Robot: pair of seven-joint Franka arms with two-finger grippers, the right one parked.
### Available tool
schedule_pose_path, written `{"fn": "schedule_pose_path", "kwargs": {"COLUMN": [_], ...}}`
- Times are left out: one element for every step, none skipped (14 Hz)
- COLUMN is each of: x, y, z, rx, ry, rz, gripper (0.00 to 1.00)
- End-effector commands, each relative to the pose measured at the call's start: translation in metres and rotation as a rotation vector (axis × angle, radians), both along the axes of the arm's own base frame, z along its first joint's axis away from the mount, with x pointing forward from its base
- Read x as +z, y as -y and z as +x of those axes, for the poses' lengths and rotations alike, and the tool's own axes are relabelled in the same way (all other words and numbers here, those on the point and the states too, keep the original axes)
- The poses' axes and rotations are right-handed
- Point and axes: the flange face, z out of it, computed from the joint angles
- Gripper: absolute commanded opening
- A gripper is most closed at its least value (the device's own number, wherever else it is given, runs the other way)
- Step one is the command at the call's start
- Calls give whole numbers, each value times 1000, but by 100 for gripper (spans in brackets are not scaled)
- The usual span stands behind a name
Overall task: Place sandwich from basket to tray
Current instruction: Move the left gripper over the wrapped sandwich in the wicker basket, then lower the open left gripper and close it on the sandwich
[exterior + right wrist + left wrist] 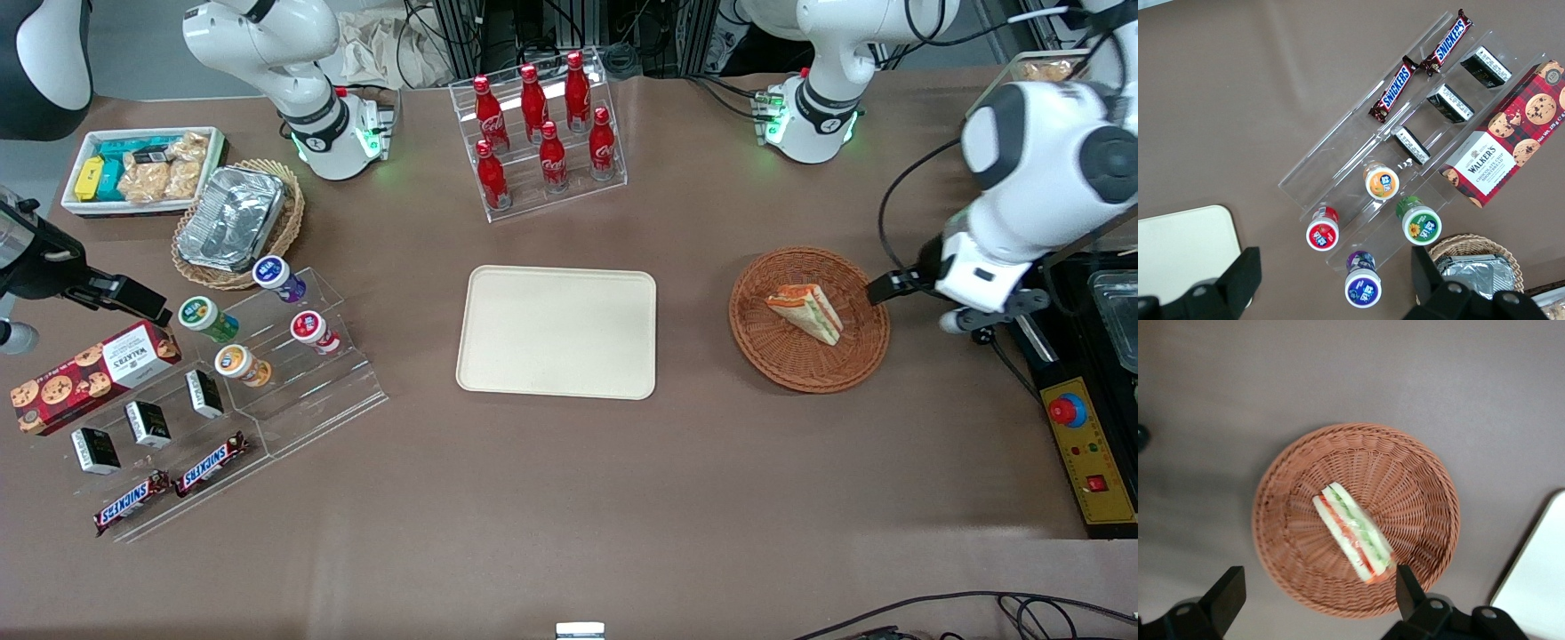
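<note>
The sandwich (805, 311) (1355, 533), a white-bread wedge with green and red filling, lies in the round reddish-brown basket (800, 378) (1281, 540). My gripper (916, 302) (1318, 593) hovers above the basket's rim on the side toward the working arm's end of the table. It is open wide, with nothing between its fingers (1408, 590). The cream tray (556, 333) (1538, 587) lies flat and bare at mid-table, beside the basket toward the parked arm's end.
A rack of red bottles (542, 124) stands farther from the front camera than the tray. A yellow control box (1089, 449) sits at the working arm's end. A clear stand with cups and snack bars (258, 373) is toward the parked arm's end.
</note>
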Motion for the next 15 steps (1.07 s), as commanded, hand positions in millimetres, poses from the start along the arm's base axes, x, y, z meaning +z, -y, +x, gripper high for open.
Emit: {"fn": "schedule_pose_path", "kwargs": {"x": [-14,-24,-33,-43,-54,-62,-77,-92,-106,-118,-127,-134,-141,-147,-151], "y": [13,17,22,24,32,36,37,43,45,47,54,58,58,58,57], "z": [-17,-16,-17,-18,-17,-17,-19,-24,-30,-33,-33,-32,-32,-33,-36], "rx": [106,115,132,178,191,205,231,249,285,315,330,355,362,365,365], "ry": [14,-5,-26,-48,-65,-59,-58,-35,-9,6,11,6,1,7,5], "rz": [3,6,11,18,26,26,29,27,24,22,20,22,23,22,24], "gripper": [100,100,100,100,100,100,100,100,100,100,100,100,100,100,100]}}
